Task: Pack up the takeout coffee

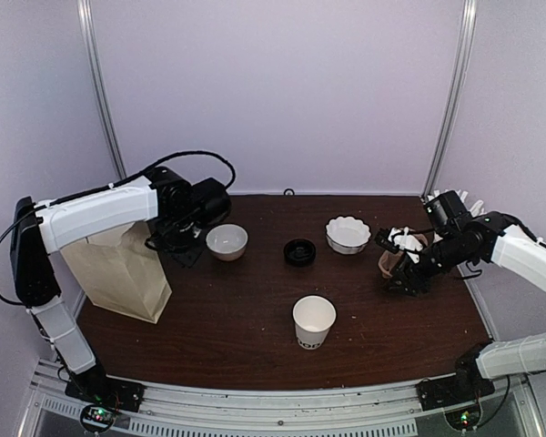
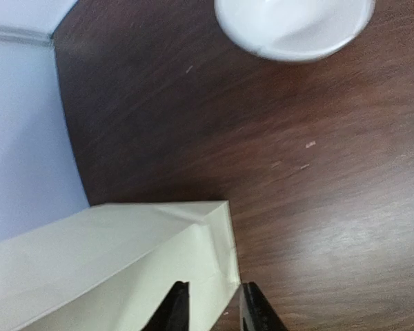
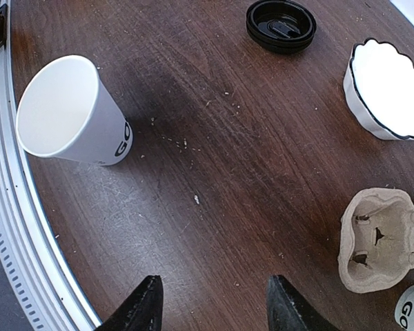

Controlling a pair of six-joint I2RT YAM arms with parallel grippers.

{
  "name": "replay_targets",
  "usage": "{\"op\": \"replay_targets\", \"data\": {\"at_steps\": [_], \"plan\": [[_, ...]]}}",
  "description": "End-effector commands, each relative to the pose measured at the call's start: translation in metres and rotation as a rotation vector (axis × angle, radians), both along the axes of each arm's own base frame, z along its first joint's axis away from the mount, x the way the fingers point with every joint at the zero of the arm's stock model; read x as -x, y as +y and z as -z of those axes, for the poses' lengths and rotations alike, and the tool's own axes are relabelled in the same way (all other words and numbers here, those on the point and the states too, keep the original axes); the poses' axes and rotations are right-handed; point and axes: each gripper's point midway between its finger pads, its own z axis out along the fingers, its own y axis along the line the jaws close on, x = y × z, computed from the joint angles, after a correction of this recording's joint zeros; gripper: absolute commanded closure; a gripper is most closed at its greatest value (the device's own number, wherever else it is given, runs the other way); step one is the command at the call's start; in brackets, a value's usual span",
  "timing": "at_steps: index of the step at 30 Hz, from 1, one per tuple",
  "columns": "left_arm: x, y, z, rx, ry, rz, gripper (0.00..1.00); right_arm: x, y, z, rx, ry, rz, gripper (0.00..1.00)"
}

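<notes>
Lilac walls (image 1: 282, 91) enclose a dark, scuffed wooden table (image 1: 237, 300), with the paper cup (image 1: 314, 319) at centre. The left gripper (image 2: 214, 310) has its jaws slightly apart in the air beside the paper bag (image 2: 110, 262); the right gripper (image 3: 214, 314) gapes empty.

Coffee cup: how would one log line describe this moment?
cup upright, lidless | lid lying apart | left gripper in the air beside bag | right gripper open, empty

Light comes soft and even from above; my worktop (image 1: 237, 300) stays dark and matte. The paper cup (image 3: 72, 114) casts only a faint, smeared shadow. My left wrist view is blurred all over, its bowl (image 2: 297, 27) bleached white (rim barely readable). My right wrist view is crisp, though the rail (image 3: 14, 227) bows at the edge
</notes>
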Motion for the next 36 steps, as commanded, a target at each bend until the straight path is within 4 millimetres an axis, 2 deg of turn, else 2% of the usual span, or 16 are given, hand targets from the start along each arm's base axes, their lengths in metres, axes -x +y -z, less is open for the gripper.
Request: {"op": "replay_targets", "data": {"at_steps": [1,3,6,10,11,12,13,15,23,29,36], "plan": [[0.004,-0.107,-0.029,0.211,-0.02,0.344,0.63,-0.004,-0.001,0.003,0.005,0.007,0.012,0.45],[0.005,-0.141,-0.033,0.24,-0.023,0.437,0.58,-0.005,0.0,0.004,0.007,0.007,0.013,0.45],[-0.001,-0.183,-0.021,0.296,0.03,0.505,0.54,-0.006,-0.001,0.004,0.01,0.001,0.019,0.45],[-0.02,-0.225,-0.008,0.333,0.022,0.564,0.5,-0.007,-0.003,0.007,0.021,0.004,0.023,0.45],[-0.025,-0.234,-0.005,0.342,0.016,0.573,0.44,-0.007,-0.003,0.008,0.024,0.003,0.024,0.45],[-0.033,-0.24,-0.002,0.342,-0.001,0.569,0.34,-0.007,-0.004,0.008,0.027,0.002,0.025,0.45],[-0.038,-0.247,0.0,0.346,-0.02,0.571,0.3,-0.008,-0.004,0.009,0.029,0.003,0.027,0.45],[-0.044,-0.262,0.007,0.376,-0.021,0.604,0.31,-0.008,-0.004,0.01,0.033,0.004,0.028,0.45],[-0.076,-0.303,0.029,0.644,0.038,0.574,0.42,-0.009,-0.006,0.016,0.051,0.016,0.032,0.45],[-0.095,-0.32,0.041,0.672,0.014,0.59,0.41,-0.011,-0.006,0.021,0.062,0.031,0.029,0.45],[-0.103,-0.332,0.061,0.708,0.024,0.574,0.48,-0.011,-0.007,0.025,0.074,0.039,0.03,0.45]]}}
